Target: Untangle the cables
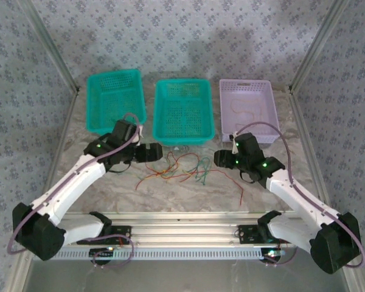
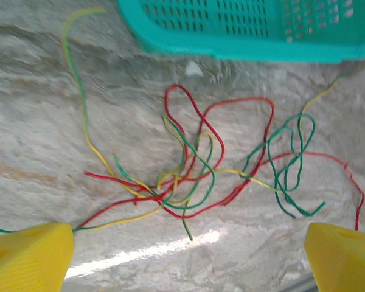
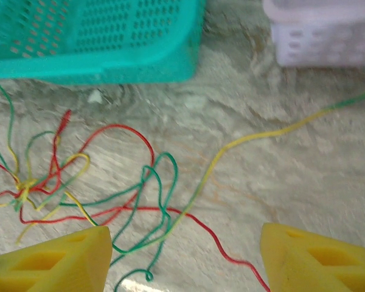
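Both spread empty: left fingers, right fingers, cropped; cables in indistinct knot

cables: smooth, glossy | teal basket: perforated plastic | table: glossy, marbled stone-look

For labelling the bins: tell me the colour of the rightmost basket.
Pale lilac. The rightmost basket shows best in the top external view.

White-shelled left arm and right arm, black joints, purple-grey cables looped alongside, small green lights, yellow jaws
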Available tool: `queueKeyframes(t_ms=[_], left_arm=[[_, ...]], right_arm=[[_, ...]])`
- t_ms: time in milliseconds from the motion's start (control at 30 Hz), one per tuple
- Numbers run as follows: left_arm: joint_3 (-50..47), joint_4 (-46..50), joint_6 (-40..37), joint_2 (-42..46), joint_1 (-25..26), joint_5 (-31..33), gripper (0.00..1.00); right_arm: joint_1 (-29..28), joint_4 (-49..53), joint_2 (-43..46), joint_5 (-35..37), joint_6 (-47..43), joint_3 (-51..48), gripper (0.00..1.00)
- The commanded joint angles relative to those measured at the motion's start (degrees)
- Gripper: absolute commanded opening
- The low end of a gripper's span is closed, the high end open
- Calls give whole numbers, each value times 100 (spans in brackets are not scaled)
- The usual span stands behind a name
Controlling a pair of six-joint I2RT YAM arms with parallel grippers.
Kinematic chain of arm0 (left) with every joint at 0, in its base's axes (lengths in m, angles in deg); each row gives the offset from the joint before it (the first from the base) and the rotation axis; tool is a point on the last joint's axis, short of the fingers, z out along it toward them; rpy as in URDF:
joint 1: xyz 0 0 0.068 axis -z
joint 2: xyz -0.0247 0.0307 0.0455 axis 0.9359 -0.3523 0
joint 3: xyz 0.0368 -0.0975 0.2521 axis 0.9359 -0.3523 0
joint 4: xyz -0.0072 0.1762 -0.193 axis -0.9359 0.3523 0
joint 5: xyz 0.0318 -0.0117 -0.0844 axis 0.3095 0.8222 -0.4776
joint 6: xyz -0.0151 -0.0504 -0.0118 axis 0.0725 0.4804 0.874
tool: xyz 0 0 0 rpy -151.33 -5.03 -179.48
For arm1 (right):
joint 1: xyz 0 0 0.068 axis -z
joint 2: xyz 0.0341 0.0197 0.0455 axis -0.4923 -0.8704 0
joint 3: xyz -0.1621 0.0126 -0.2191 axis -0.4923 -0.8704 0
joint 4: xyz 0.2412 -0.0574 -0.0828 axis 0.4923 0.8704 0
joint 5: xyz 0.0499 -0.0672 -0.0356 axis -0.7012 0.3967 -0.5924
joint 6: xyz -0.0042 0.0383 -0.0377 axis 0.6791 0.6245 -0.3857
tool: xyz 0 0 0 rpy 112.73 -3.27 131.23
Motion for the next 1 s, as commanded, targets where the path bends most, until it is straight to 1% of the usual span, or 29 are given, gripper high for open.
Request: queueKeyframes(t_ms=[0, 100, 200, 333, 400, 533, 767, 967], left_arm=[[28, 1, 126, -335, 397, -52, 96], [146, 0, 166, -745, 808, -148, 96], [276, -187, 157, -1110, 1105, -296, 94], [368, -337, 210, -1368, 1234, -495, 94], [417, -399, 229, -1474, 1264, -573, 94], [581, -447, 238, -1757, 1418, -608, 94], [914, -395, 185, -2169, 1739, -391, 94], [1106, -355, 177, -2451, 1904, -204, 93]], right_arm=[[-88, 493, 283, 261, 350, -123, 67], [-164, 782, 284, 302, 531, -245, 67], [-355, 784, 299, 164, 679, -492, 66], [-689, 791, 385, 488, 753, -827, 66], [-764, 705, 346, 501, 770, -968, 66], [-892, 353, 280, 898, 779, -1265, 66], [-923, -164, 174, 1418, 632, -1298, 66], [-912, -652, -414, 1448, 582, -1285, 62]])
